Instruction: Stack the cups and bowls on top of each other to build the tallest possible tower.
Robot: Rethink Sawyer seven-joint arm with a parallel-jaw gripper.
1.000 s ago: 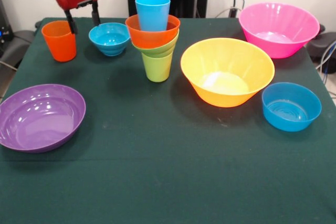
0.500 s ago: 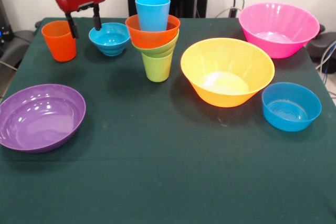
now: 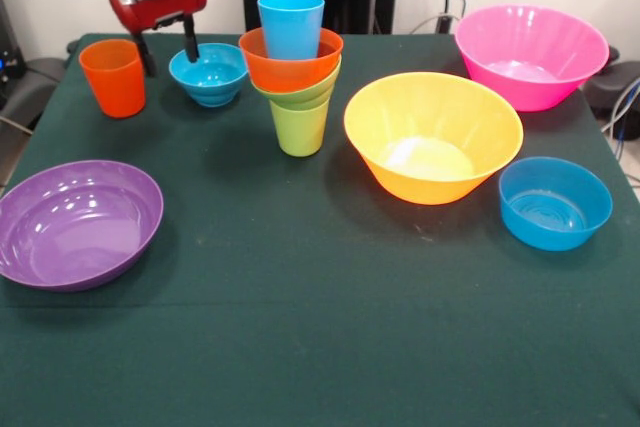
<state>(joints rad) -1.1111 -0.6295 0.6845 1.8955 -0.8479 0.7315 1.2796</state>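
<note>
My gripper [image 3: 168, 54] had drifted from beside the orange cup [image 3: 112, 77] toward the small blue bowl [image 3: 208, 74], fingers spread, holding nothing. The tower [image 3: 293, 72] stood mid-tabletop [image 3: 320, 347], unchanged; I judged the bowl my next pick.
</note>
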